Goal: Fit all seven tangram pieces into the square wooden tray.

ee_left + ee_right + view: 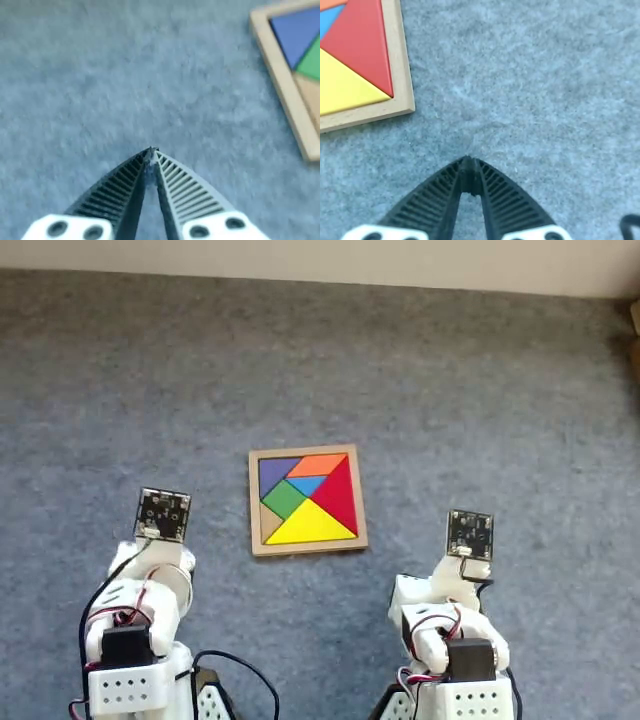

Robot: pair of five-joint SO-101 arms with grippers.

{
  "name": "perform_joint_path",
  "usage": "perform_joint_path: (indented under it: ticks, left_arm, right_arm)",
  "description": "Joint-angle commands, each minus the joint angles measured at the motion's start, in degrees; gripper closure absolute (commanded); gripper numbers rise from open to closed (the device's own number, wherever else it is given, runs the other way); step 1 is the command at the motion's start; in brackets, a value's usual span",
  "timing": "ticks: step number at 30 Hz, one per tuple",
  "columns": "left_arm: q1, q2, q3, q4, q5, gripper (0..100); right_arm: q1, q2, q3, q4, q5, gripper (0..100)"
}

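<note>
The square wooden tray lies in the middle of the grey carpet. Coloured pieces lie flat inside it: a purple piece, an orange piece, a small blue triangle, a green square, a large red triangle, a large yellow triangle and a tan piece. My left gripper is shut and holds nothing, over bare carpet to the left of the tray. My right gripper is shut and holds nothing, off the tray's near right corner.
Both arms sit folded back near the front edge, the left arm and the right arm, each clear of the tray. Grey carpet stretches around the tray on every side. A pale strip runs along the back.
</note>
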Motion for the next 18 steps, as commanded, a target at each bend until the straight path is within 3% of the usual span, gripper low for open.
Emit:
perform_joint_path:
  ticks: [1,3,18]
  left_arm:
    - [-1.10,-1.80,1.27,9.41,0.35,99]
    - [-1.19,-1.80,1.27,12.40,0.26,99]
    - [-0.84,-1.80,1.27,12.48,0.44,99]
  right_arm:
    - [0.57,-0.75,6.81,0.22,-0.35,99.3]
    - [0.57,-0.75,6.81,0.31,-0.35,99.3]
    - [0.57,-0.75,6.81,0.40,-0.35,99.3]
